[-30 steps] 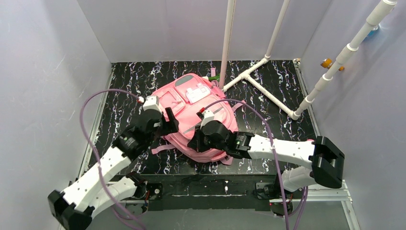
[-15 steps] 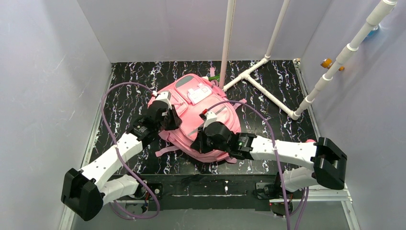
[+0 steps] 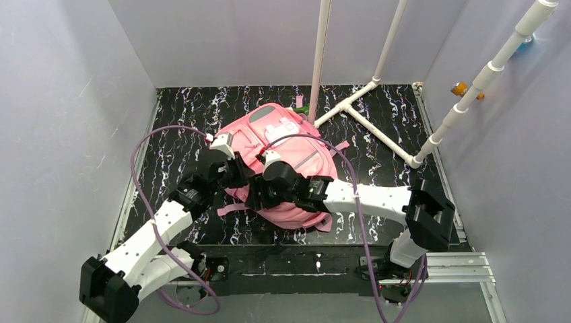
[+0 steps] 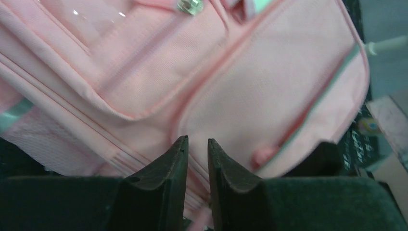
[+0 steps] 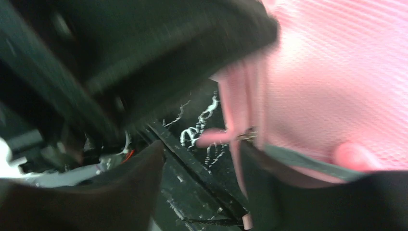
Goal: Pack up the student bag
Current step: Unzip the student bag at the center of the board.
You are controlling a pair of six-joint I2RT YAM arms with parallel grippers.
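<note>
The student bag (image 3: 296, 145), a soft pink backpack, lies on the black marbled table, with its front pocket (image 4: 269, 82) facing up. At the bag's near left edge my left gripper (image 3: 241, 176) has its fingers (image 4: 179, 149) drawn nearly together, and pink seam fabric shows beyond the narrow, empty gap. My right gripper (image 3: 259, 195) is just beside it at the bag's near edge. Its jaws stand apart in the right wrist view (image 5: 201, 147), where a pink zip pull (image 5: 211, 138) and a hanging strap lie between them, untouched.
A white pipe frame (image 3: 363, 114) stands on the table behind and to the right of the bag. A small green item (image 3: 303, 108) peeks out at the bag's far end. Grey walls close in on three sides. Purple cables loop over both arms.
My left gripper has nearly closed at the bag's left edge. My right gripper has slid left along the bag's near edge and opened its jaws.
</note>
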